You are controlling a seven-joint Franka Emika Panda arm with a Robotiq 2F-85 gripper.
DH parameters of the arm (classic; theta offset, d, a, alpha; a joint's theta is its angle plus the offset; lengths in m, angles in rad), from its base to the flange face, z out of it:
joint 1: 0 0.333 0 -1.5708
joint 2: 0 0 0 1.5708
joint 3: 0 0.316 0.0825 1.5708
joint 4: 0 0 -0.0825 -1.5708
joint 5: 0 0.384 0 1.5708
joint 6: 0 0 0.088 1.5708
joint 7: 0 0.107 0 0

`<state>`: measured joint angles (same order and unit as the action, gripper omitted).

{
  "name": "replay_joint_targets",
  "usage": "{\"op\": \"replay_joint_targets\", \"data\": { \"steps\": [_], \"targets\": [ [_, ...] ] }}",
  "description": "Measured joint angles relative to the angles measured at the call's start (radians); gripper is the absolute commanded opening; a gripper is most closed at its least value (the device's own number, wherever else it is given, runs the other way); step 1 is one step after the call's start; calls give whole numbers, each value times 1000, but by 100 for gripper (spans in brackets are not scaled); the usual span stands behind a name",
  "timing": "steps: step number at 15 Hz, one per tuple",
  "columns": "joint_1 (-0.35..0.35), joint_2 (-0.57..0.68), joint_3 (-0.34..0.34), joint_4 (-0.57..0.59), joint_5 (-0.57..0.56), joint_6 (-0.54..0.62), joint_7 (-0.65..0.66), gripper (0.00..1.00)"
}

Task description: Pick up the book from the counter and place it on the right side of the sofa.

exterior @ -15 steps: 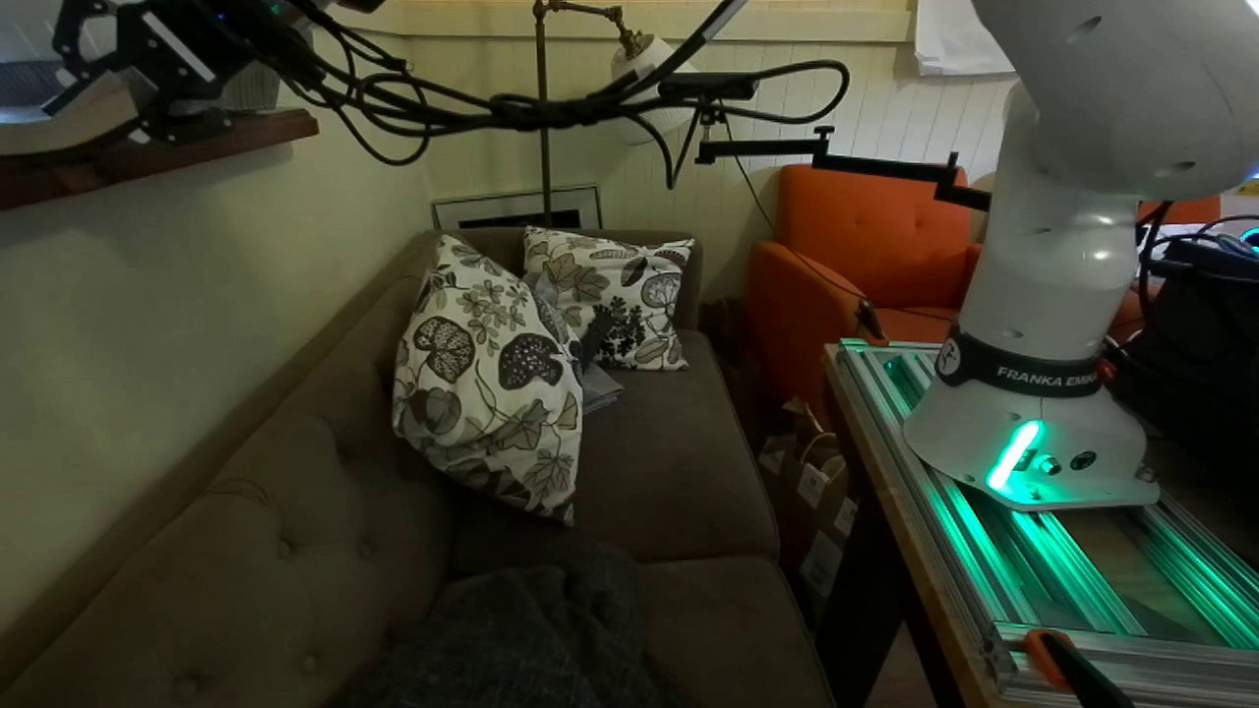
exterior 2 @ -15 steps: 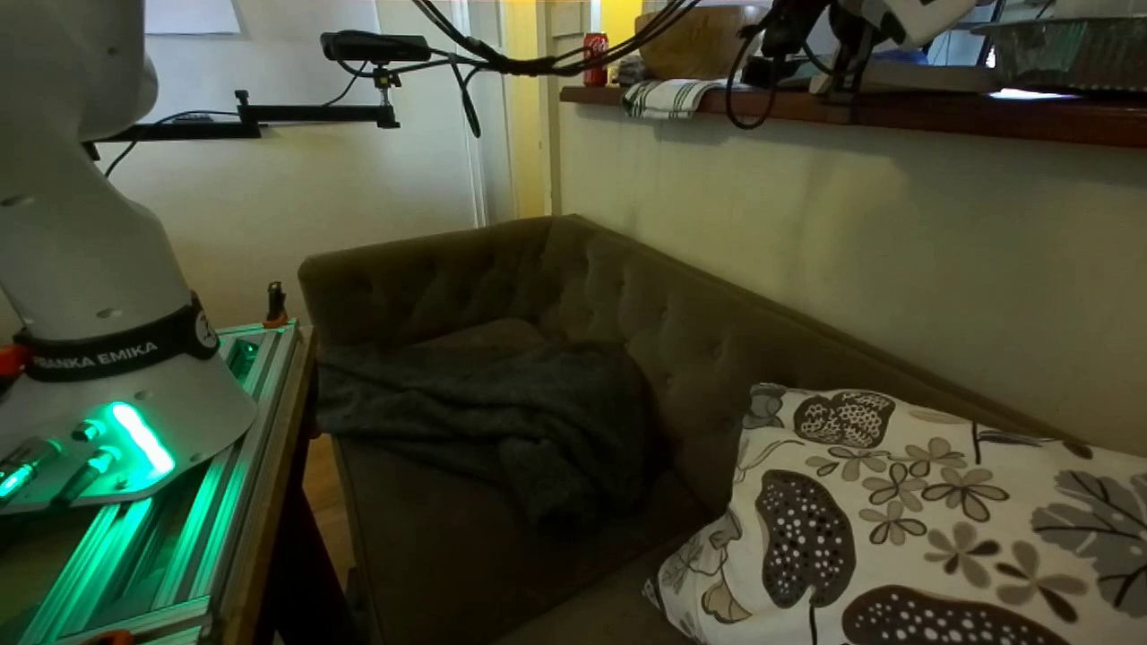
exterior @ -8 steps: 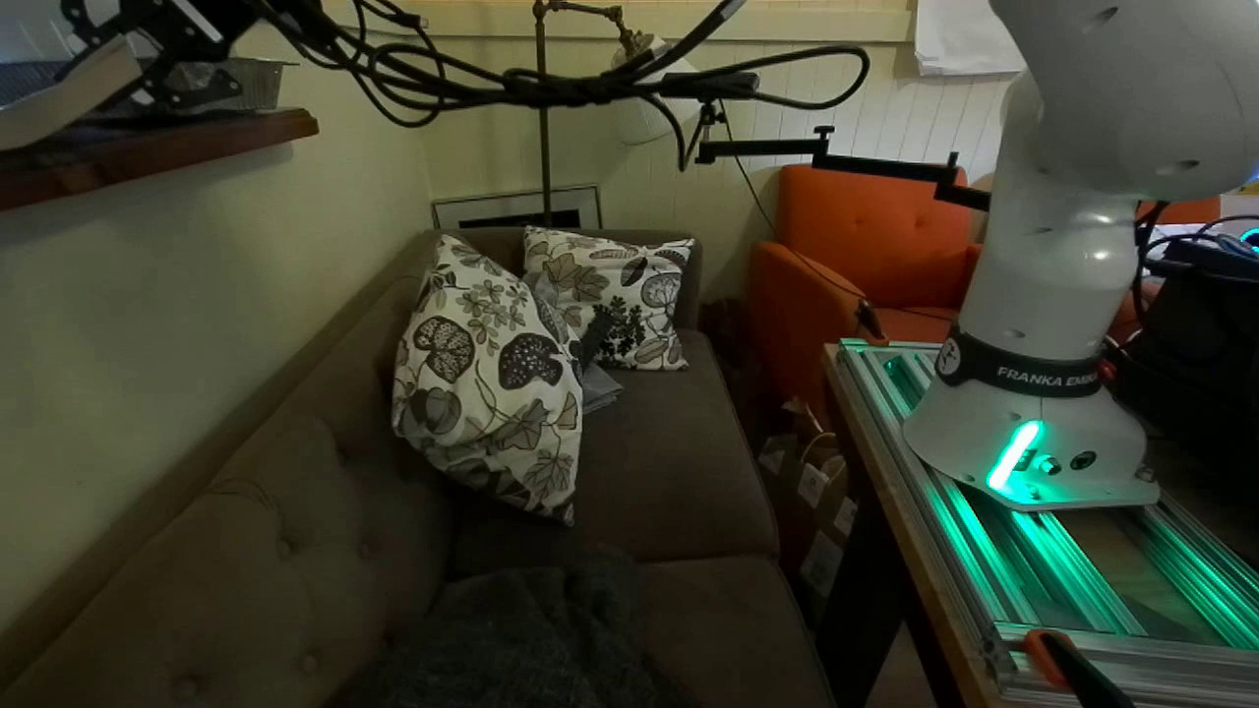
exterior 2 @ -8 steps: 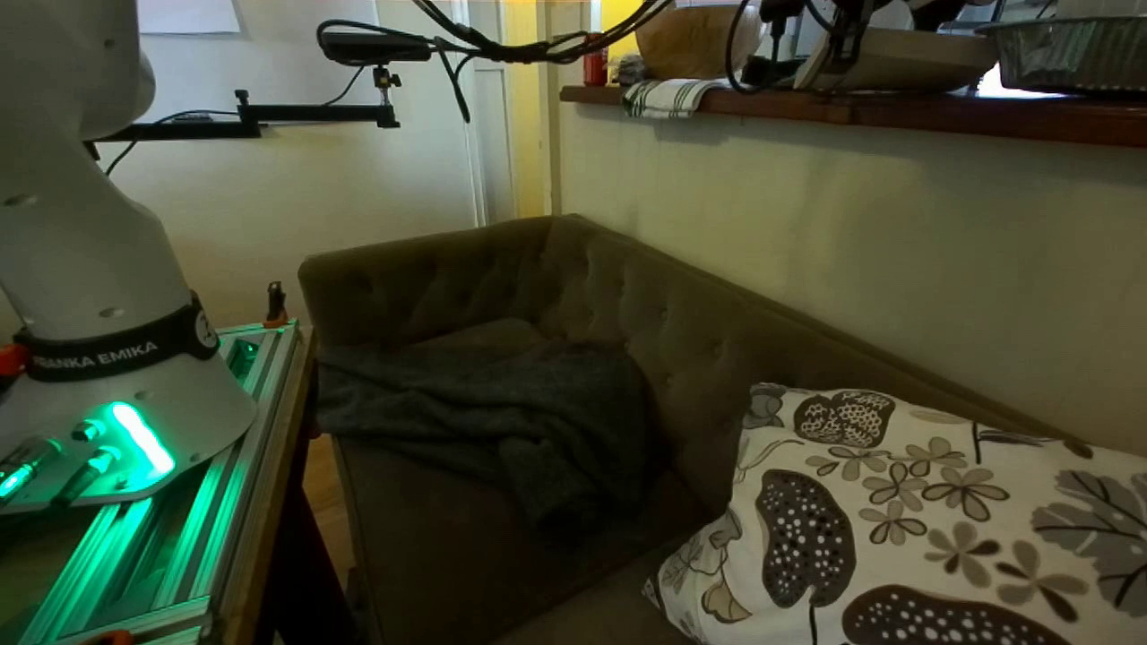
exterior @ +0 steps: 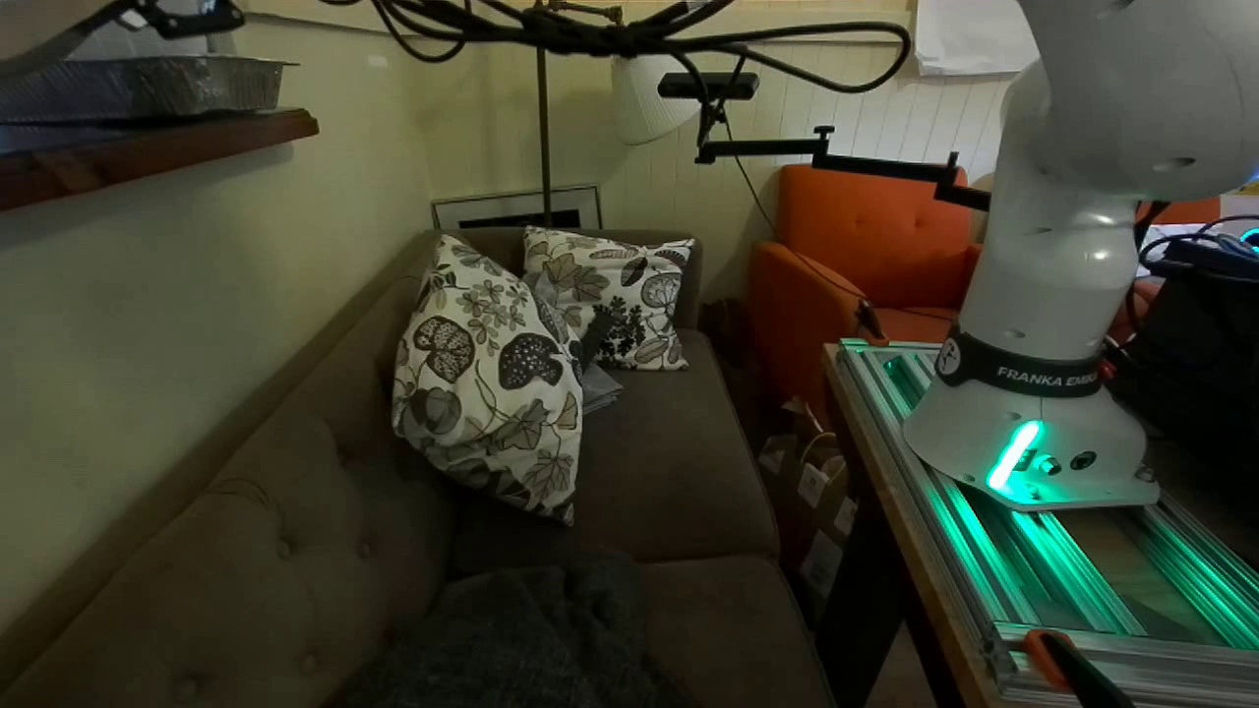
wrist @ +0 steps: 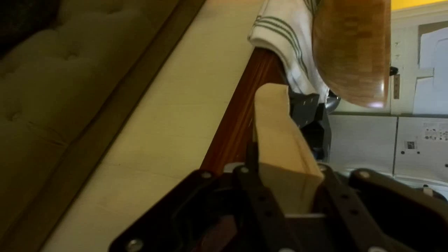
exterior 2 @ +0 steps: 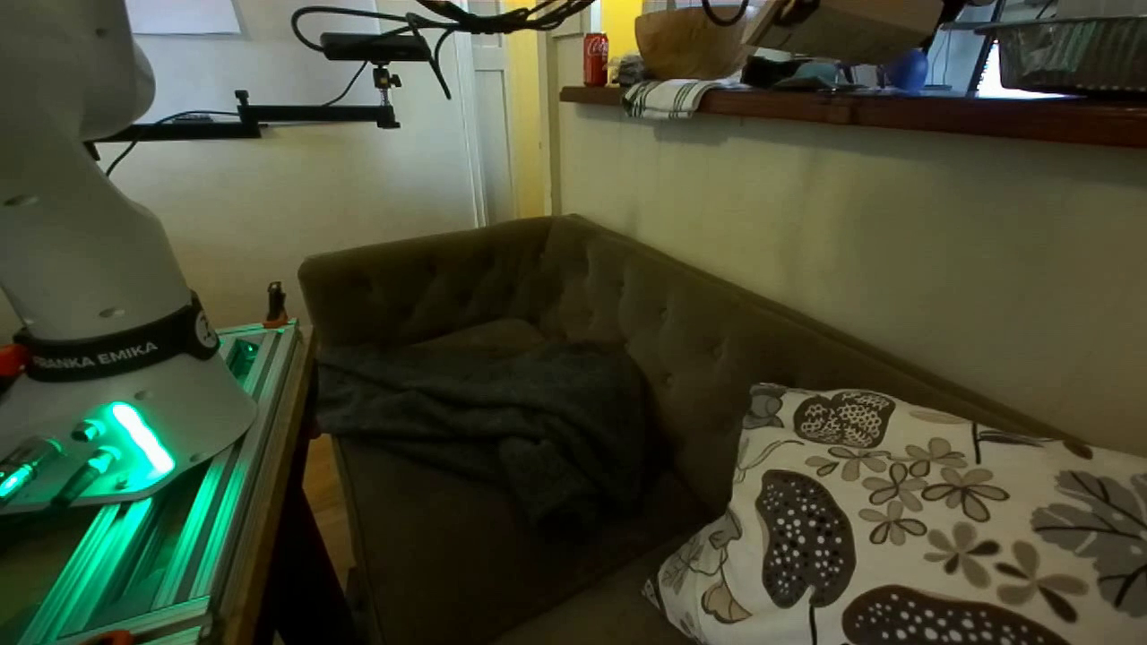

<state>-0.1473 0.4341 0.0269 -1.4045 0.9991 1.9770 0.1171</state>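
The book [wrist: 280, 129] is thick with cream page edges. My gripper [wrist: 285, 168] is shut on it, with a finger on each side, in the wrist view. In an exterior view the book [exterior 2: 847, 31] is tilted and held above the counter [exterior 2: 896, 115], apart from it. The book [exterior: 44, 25] and part of the gripper [exterior: 192, 15] are cut off at the top left in an exterior view. The dark brown counter also shows in the wrist view [wrist: 232, 133]. The grey-brown sofa [exterior: 679, 462] stands below the counter, also in an exterior view [exterior 2: 430, 537].
Floral cushions [exterior: 492, 383] and a dark grey blanket [exterior 2: 502, 403] lie on the sofa. A foil tray [exterior 2: 1066, 58], wooden bowl [exterior 2: 690, 45], striped towel [exterior 2: 668, 98] and red can [exterior 2: 595, 59] stand or lie on the counter. A camera on a bracket [exterior: 708, 87] hangs near the cables.
My gripper has moved up with the book, which has risen off the counter and tilted. The arm's cables have shifted with it. The foil tray shows more fully now.
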Motion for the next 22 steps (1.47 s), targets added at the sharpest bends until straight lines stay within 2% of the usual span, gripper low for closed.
{"op": "replay_joint_targets", "data": {
  "steps": [6,11,14,22],
  "targets": [
    [-8,-189,-96,-161,-47,-226,104,6],
    [-22,-324,-183,-332,-124,-194,125,6],
    [-40,-355,-223,-431,-142,-73,109,6],
    [-82,-324,-267,-655,-85,444,17,6]
  ]
}}
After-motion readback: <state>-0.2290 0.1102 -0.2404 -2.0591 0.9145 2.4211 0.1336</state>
